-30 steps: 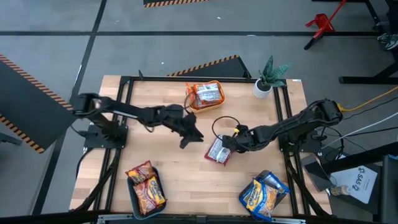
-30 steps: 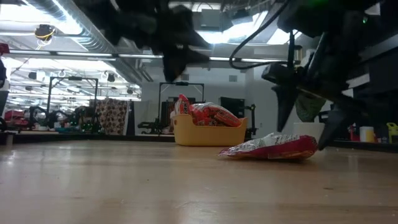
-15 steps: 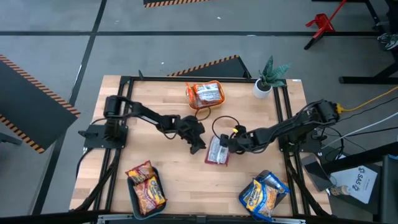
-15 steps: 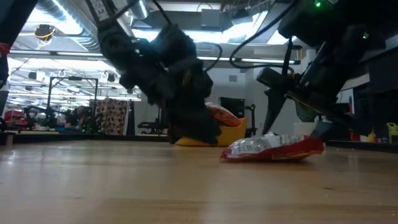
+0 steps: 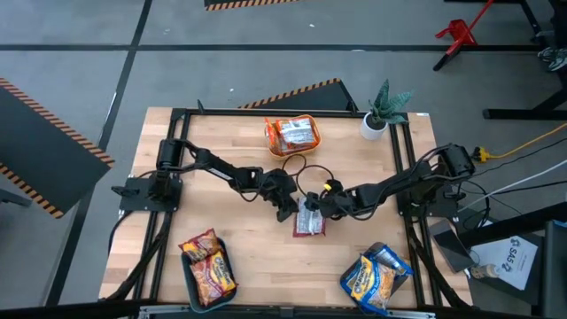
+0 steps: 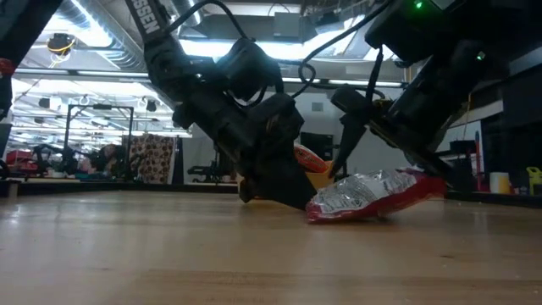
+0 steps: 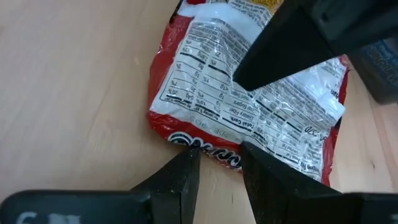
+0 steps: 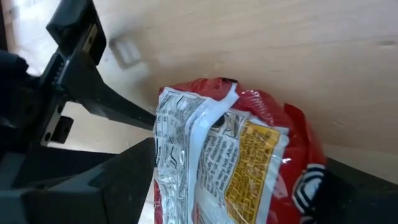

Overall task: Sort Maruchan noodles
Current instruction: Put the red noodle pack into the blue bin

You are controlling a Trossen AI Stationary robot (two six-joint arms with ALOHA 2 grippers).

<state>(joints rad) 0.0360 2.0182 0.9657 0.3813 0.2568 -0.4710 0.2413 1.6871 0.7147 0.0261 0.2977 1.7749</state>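
Watching the red-silver packet mid-surface: my right gripper, fingers spread wide, straddles its far end, while my left gripper, fingers part-open and empty, points at its near long edge.

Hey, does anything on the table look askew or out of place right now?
Yes: one red-silver packet lies loose mid-table instead of in a bin, crumpled and tilted with one end lifted off the wood. The left end effector and right end effector flank it.

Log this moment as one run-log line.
left gripper: open, at red-silver packet's edge | right gripper: open, straddling same packet | packet: on table, one end lifted
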